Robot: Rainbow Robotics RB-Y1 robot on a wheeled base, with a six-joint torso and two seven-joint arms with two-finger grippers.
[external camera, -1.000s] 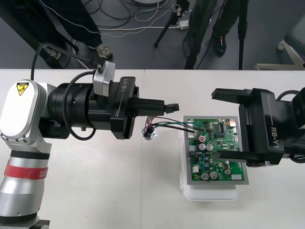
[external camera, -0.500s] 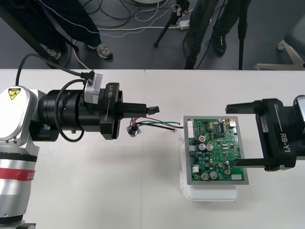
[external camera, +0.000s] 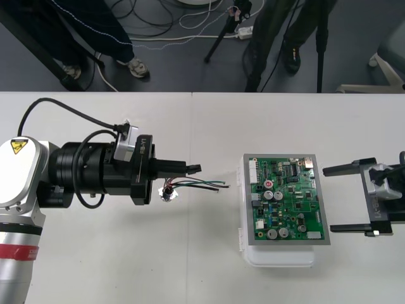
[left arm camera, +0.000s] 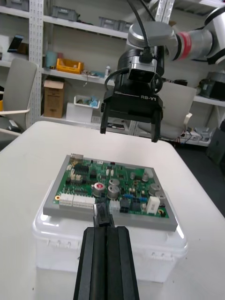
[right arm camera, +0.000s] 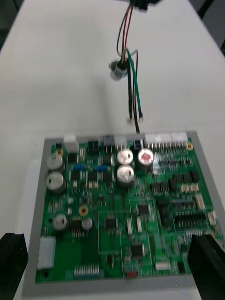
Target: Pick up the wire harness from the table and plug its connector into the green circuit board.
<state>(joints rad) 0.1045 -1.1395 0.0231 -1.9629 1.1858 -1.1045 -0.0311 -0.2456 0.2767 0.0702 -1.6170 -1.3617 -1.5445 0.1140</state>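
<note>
Left claw (external camera: 193,168) first: we see its black fingers pressed together above the tabletop (external camera: 209,266), gripping the wire harness (external camera: 201,183) well left of the green circuit board (external camera: 288,199). From above, the round metal socket (external camera: 167,193) shows just beside the fingers. The black and green wires trail toward the board, their ends stopping short of it. Our left wrist view adds the small black plug (left arm camera: 100,213), pinched at the fingertips and facing the board's near edge, not inserted. The board sits on its white base (external camera: 278,256). Right of it, and apart from it, the right claw (external camera: 347,198) stands spread wide and holds nothing. Its wrist view shows the socket hanging among the wires and the loose wire ends close before the board. We find the tabletop plain and pale; dark floor (external camera: 190,63) with cables lies beyond its far edge.
</note>
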